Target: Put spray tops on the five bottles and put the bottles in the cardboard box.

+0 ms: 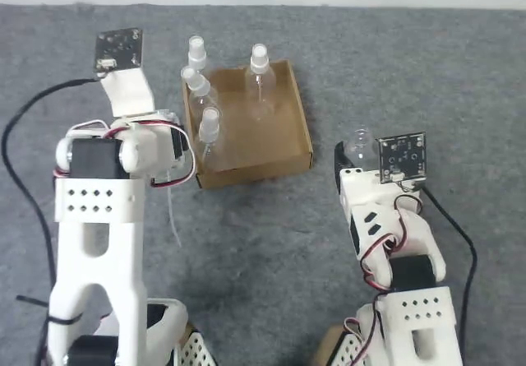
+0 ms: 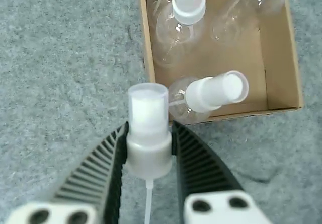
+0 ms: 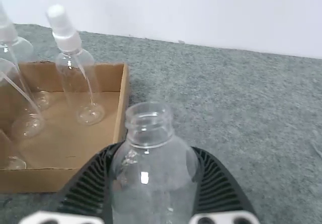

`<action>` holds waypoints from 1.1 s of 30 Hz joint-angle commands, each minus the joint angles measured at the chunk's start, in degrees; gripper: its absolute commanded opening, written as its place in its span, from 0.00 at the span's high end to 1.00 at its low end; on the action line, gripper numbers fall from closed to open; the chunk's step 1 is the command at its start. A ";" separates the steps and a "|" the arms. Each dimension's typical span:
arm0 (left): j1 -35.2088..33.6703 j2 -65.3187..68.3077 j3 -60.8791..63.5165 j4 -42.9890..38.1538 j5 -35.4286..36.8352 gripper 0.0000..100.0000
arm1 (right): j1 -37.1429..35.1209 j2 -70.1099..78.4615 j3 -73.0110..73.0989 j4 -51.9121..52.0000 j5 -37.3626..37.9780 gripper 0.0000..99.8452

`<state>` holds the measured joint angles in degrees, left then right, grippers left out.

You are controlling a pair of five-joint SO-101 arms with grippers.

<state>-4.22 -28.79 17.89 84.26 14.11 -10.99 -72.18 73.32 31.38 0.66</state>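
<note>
My left gripper (image 2: 148, 129) is shut on a white spray top (image 2: 147, 108) just outside the near-left corner of the cardboard box (image 2: 282, 48). The top's thin dip tube (image 1: 173, 215) hangs below it. My right gripper (image 3: 153, 148) is shut on a clear bottle (image 3: 149, 128) with a bare, open neck, held upright to the right of the box (image 1: 300, 127). In the high view that bottle (image 1: 359, 142) sits at the right gripper (image 1: 355, 155). Several clear bottles with spray tops stand in the box, among them one at the back right (image 1: 259, 62) and one at the front left (image 1: 210, 126).
Grey carpet covers the table, with open floor in front of the box and between the two arms. A black cable (image 1: 25, 127) loops along the left side. The box walls are low.
</note>
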 commanded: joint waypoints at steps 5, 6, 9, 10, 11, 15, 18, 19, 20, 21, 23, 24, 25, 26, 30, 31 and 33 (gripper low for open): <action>-0.18 -3.08 -7.43 -1.76 6.15 0.99 | -4.79 -1.71 0.18 -1.45 -0.26 0.97; -0.18 -3.08 -7.69 -1.67 6.86 0.99 | -5.32 -1.71 0.18 -1.45 -0.26 0.97; 0.09 -3.52 -7.87 -1.67 8.26 0.99 | -6.81 -1.71 0.26 -1.45 -0.26 0.97; 0.26 -4.40 -7.69 -1.67 8.35 0.99 | -7.34 -1.71 0.35 -1.45 -0.26 0.97; 0.26 -5.71 -7.69 -1.67 8.44 0.99 | -7.87 -1.71 0.35 -1.27 -0.26 0.97; 0.26 -12.84 -7.60 -2.55 8.53 0.99 | -9.45 -1.71 0.35 -1.01 -0.26 0.97; 0.26 -17.23 -5.32 -4.92 8.62 0.99 | -9.54 -1.71 0.44 -1.01 -0.26 0.97; 0.26 -18.29 -4.26 -5.89 8.62 0.99 | -9.54 -1.71 0.44 -1.01 -0.26 0.98; 0.26 -19.25 -3.03 -6.86 8.62 0.99 | -9.54 -1.71 0.44 -1.01 -0.26 0.98; 0.26 -20.22 -1.71 -7.82 8.70 0.99 | -9.54 -1.71 0.44 -1.01 -0.26 0.98; 0.26 -21.89 1.01 -9.67 10.37 0.99 | -9.54 -1.71 0.44 -0.92 -0.18 0.98; 0.26 -22.86 2.15 -10.46 11.52 0.99 | -9.54 -1.71 0.44 -0.92 -0.18 0.98; 0.26 -23.91 3.30 -11.34 12.31 0.99 | -9.54 -1.71 0.44 -0.92 -0.18 0.98; 0.26 -25.05 4.44 -12.48 12.75 0.99 | -9.54 -1.71 0.44 -0.92 -0.18 0.98; 0.26 -30.15 9.89 -18.20 13.01 0.99 | -9.54 -1.71 0.44 -0.92 0.53 0.98; 0.26 -31.38 11.38 -19.78 13.10 0.99 | -9.54 -1.71 0.44 -0.92 1.93 0.98; 0.35 -33.67 14.37 -22.59 15.03 0.99 | -9.27 -1.71 0.53 -0.84 4.84 0.98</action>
<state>-4.22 -57.19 29.05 68.00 26.51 -20.04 -72.18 74.55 31.30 1.80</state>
